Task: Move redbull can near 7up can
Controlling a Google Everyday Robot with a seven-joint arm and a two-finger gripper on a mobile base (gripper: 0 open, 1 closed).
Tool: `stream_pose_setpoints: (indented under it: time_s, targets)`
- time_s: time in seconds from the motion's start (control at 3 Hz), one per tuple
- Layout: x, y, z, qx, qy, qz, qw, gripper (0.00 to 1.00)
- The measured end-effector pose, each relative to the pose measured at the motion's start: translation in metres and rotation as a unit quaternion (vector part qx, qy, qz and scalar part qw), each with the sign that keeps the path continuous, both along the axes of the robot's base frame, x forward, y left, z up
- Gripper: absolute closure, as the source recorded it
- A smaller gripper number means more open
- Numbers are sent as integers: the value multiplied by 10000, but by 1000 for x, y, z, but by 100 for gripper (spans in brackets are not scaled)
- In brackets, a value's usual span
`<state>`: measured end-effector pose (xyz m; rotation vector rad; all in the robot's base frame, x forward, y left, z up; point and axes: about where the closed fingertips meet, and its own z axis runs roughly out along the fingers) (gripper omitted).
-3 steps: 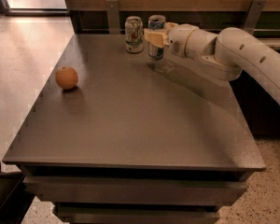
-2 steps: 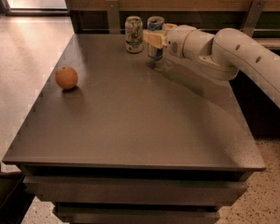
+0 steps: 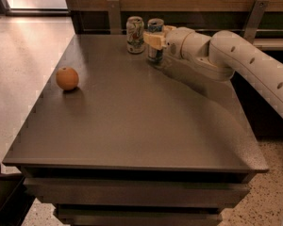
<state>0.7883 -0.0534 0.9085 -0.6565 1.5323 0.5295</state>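
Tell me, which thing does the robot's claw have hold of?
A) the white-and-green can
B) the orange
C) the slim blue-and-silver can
C: the gripper is closed on the redbull can at the back of the table, beside the 7up can. The orange lies apart from both, untouched.

Table [image 3: 132, 131] filling mid-frame, 7up can [image 3: 135, 34] at upper centre, redbull can [image 3: 155, 55] just right of it, clasped by gripper [image 3: 153, 40], orange [image 3: 67, 78] far left.
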Motion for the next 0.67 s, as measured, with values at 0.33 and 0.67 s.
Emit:
stream_pose_setpoints:
  time_s: [0.33,0.67]
  targets:
    - [12,2,-8,199,18,-30,9998,100]
    - [12,5,-7,193,19,-12,9998,82]
